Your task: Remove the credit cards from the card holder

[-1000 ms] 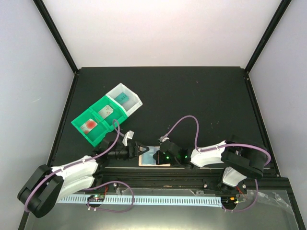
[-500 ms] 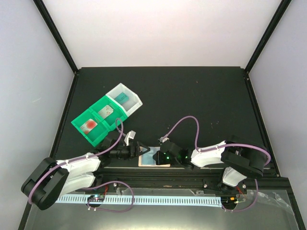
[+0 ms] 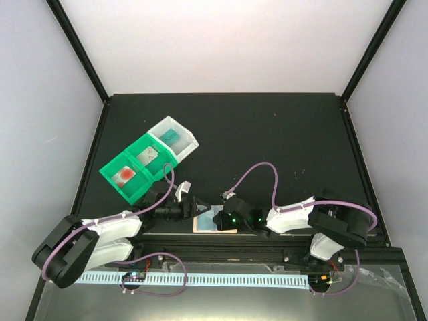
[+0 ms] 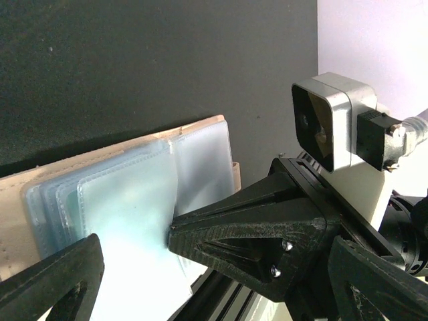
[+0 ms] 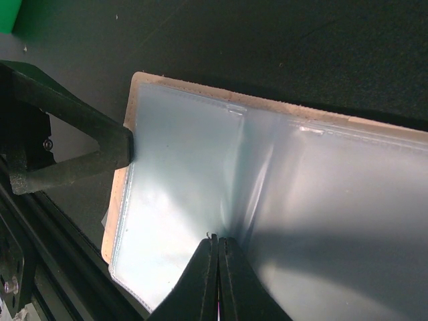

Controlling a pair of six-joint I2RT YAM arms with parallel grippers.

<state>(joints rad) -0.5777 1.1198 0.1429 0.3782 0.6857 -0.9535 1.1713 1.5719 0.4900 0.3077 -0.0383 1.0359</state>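
Edged rightward, our left gripper (image 3: pixel 199 212) stands spread wide and empty at the left end of the card holder (image 3: pixel 206 225), which lies left-right at the near edge; our right gripper (image 3: pixel 218 218), clamped closed, presses its fold.

Black table (image 3: pixel 267 147) bearing 1 green bin (image 3: pixel 142 189), 1 adjoining white bin (image 3: pixel 187 148), and 1 open card holder (image 3: pixel 204 225) near the front edge.

Bright, even light; wrist views soft-focus.
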